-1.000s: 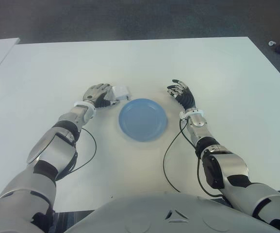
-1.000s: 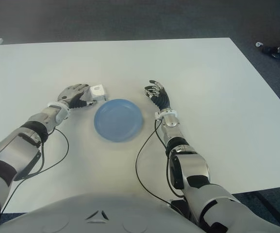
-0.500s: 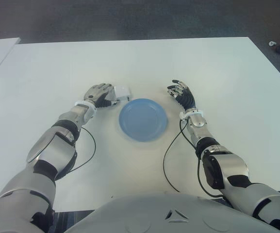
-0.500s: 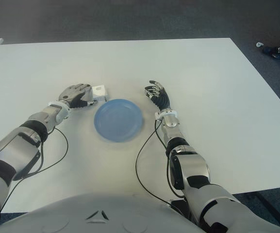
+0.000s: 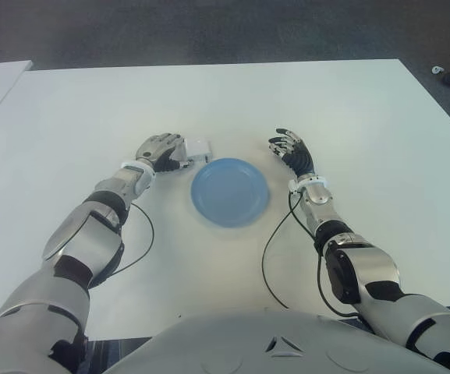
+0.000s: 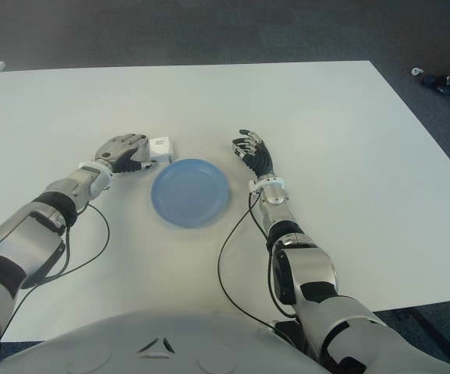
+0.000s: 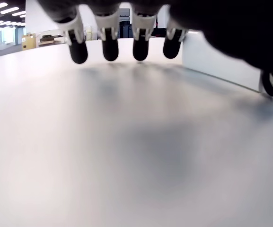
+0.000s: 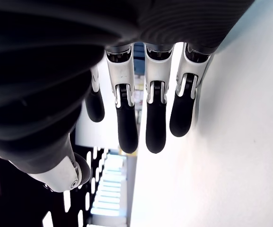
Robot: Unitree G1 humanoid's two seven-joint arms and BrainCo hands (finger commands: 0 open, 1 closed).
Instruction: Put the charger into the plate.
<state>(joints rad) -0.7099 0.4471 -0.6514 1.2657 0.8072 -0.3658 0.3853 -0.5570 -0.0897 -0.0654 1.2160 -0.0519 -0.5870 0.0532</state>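
Small white cube charger sits on white desk, just beyond round blue plate's left rim. Left hand beside it, fingers loosely curled, gripping nothing. Right hand idle, relaxed, right of plate.

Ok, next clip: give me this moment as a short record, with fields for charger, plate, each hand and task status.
charger: white block on the table, just off the plate's far left rim
plate: blue, nothing in it
left hand: beside the charger on its left, fingers curled over the table; grasp not clear
right hand: right of the plate, fingers relaxed, holding nothing
status: charger not yet in the plate
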